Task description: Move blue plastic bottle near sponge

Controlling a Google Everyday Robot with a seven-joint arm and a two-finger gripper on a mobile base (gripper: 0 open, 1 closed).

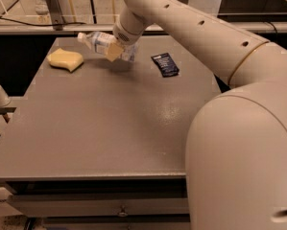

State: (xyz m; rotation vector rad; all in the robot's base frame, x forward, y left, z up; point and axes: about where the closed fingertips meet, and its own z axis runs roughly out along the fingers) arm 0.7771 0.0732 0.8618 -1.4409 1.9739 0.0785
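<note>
1. Over the far-left part of the table (100, 128), the blue plastic bottle (98, 40) is hanging in the tool's grip. It is lying almost on its side, with its white cap (80, 35) pointing toward 10 o'clock and its base toward 4 o'clock.
2. The tool (116, 50) is clamping shut on the bottle around its middle, over the pale label. One tan pad (114, 52) is pressing flat against the bottle's near side, and the other finger is hiding behind the bottle.
3. A soft shadow (115, 65) is falling on the table just under the bottle, so the bottle is sitting slightly raised rather than resting on the surface.
4. The sponge (65, 59) is lying flat on the table at 8 o'clock from the bottle's cap. It is near the cap but not touching it, and close to the table's left edge.
5. A dark blue packet (165, 64) is lying flat at 4 o'clock from the tool, well apart from the sponge, with the bottle hanging between the two.
6. The white arm (191, 30) is reaching in from 4 o'clock, its perforated link sloping down toward the tool. Its large rounded body (244, 162) is filling the 5 o'clock corner and covering the table's near right edge.
7. A pale ledge (47, 28) is running along behind the table at 12 o'clock.
</note>
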